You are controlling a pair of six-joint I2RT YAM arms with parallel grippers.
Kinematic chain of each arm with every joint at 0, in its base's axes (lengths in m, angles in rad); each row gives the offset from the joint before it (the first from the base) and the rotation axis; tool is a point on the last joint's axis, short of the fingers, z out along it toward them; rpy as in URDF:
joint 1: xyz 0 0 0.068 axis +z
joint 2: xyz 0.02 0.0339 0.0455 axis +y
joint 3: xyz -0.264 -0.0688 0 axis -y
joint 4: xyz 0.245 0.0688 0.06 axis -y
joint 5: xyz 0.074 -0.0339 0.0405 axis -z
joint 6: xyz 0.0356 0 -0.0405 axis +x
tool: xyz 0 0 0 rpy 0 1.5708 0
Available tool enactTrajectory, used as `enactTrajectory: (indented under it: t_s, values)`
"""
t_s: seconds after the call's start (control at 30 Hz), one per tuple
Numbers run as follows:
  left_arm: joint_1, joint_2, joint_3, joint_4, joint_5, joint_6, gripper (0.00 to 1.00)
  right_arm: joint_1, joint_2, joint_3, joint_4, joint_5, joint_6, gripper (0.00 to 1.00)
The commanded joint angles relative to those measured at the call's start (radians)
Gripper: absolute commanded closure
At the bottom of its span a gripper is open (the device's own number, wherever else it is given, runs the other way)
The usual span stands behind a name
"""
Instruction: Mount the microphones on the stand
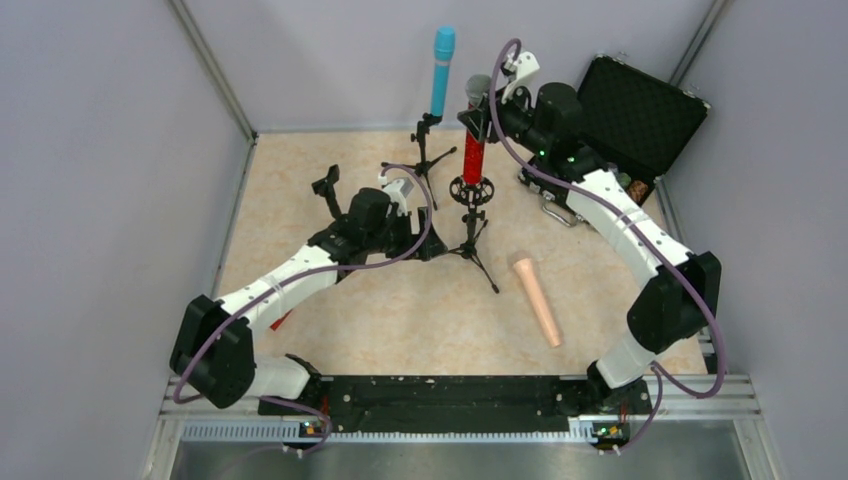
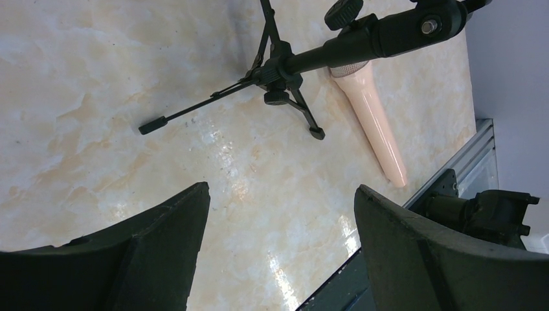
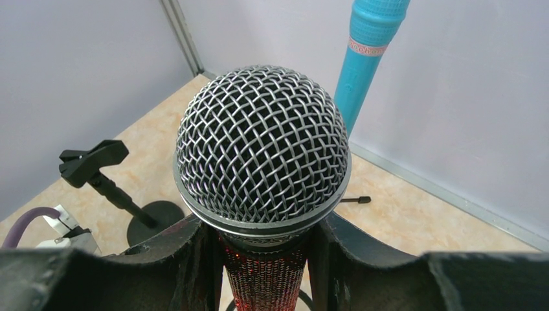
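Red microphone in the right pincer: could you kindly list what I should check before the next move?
1. Grip of the right pincer on the red microphone: ok.
2. It stands upright above the ring mount: ok.
3. Seated in that mount: cannot tell.
4. Is the left pincer open, empty: ok.
5. Is the teal microphone upright on its stand: ok.
6. Is the peach microphone mounted: not ok, lying on the table.
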Motion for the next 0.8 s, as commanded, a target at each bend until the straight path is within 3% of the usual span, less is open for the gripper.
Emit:
enactTrajectory:
  t_s: [0.0, 0.77]
  values:
    - [0.001, 0.010, 0.036, 0.021, 0.029, -0.002, 0.14, 0.012, 0.004, -0.028, 0.103, -0.008, 0.007, 1.00]
    - [0.001, 0.020, 0.048, 0.020, 0.064, -0.009, 0.14, 0.013, 0.010, -0.125, 0.128, -0.005, -0.020, 1.00]
